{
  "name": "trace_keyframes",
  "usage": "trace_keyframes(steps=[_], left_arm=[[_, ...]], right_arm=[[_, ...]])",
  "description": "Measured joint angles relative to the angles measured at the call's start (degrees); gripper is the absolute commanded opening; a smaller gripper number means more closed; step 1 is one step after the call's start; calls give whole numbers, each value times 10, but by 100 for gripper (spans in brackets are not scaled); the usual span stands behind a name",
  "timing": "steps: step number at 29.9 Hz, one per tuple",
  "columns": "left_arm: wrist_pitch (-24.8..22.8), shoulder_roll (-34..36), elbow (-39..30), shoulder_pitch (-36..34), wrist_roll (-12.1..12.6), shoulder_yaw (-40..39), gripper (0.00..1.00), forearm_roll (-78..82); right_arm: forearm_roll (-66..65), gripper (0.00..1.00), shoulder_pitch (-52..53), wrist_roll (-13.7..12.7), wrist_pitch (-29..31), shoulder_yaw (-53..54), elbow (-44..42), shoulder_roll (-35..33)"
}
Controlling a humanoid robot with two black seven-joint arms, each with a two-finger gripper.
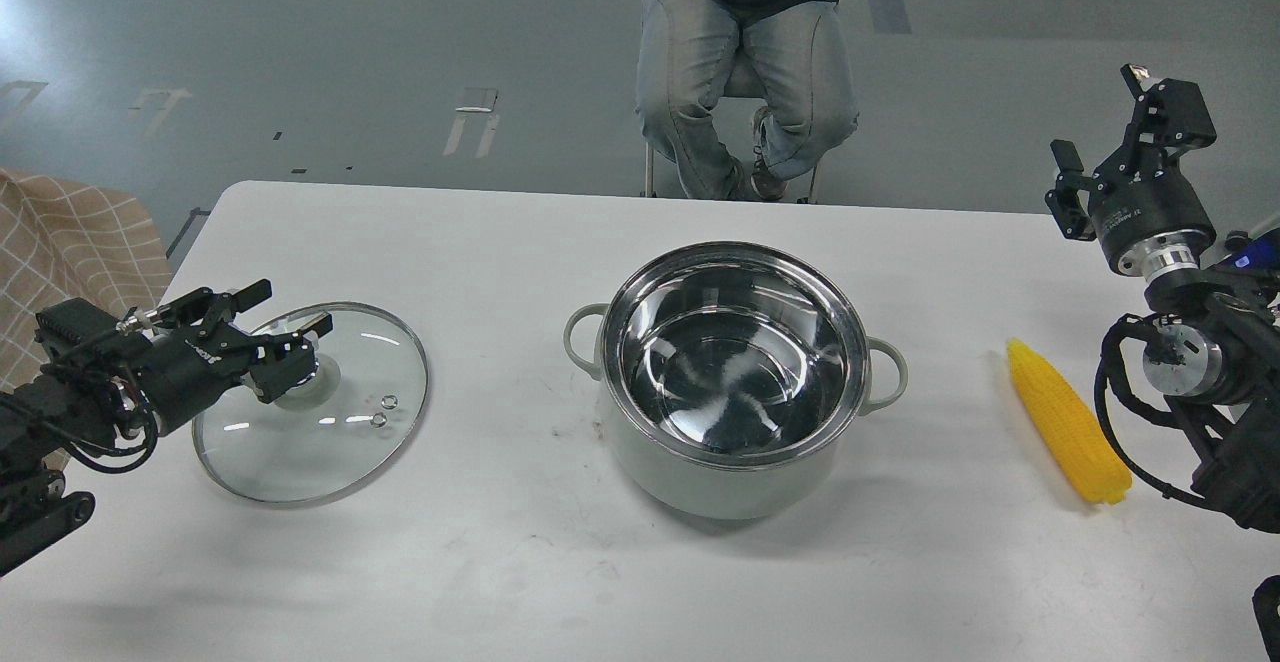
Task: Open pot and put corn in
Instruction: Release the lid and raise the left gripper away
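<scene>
While the left gripper (pixel 290 327) reaches in from the left edge of the table (pixel 520 562), its two dark fingers sit above the knob of the glass lid (pixel 330 442). One finger lies on the far side of the knob and the other is spread well apart from it, so the pincer is open above the lid knob. The lid itself lies flat on the white tabletop at the left, under the gripper. Two small vent rivets show through the glass just right of the knob.

Off at the right edge, the right gripper (pixel 1105 137) is held up above the table's far right corner, its fingers spread apart with nothing between them.

Between the two arms stands the pot (pixel 737 382), near the middle of the table, uncovered, its shiny steel interior bare and its two loop handles pointing left and right. The corn (pixel 1065 420) lies flat on the table to the right of the pot, apart from it, with its tapered end pointing far and its blunt end near. It rests just left of the right arm's lower links.

Beyond the far table edge a seated person (pixel 745 72) in jeans faces the scene, and a checked cloth (pixel 70 252) shows at the left edge.
</scene>
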Motion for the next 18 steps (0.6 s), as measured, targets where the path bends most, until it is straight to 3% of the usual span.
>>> trace_keyframes(steps=[5, 10, 14, 18], left_arm=[[0, 23, -53, -52, 0, -3, 87, -44], [-12, 19, -71, -166, 0, -4, 90, -169], [-131, 0, -52, -258, 0, -4, 91, -322], [-270, -54, 13, -326, 0, -4, 93, -484]], right_arm=[[-1, 100, 3, 0, 3, 0, 1, -7], [-3, 100, 14, 0, 5, -4, 14, -42], [-20, 100, 32, 0, 5, -27, 45, -94], [-52, 100, 71, 0, 6, -92, 73, -145]])
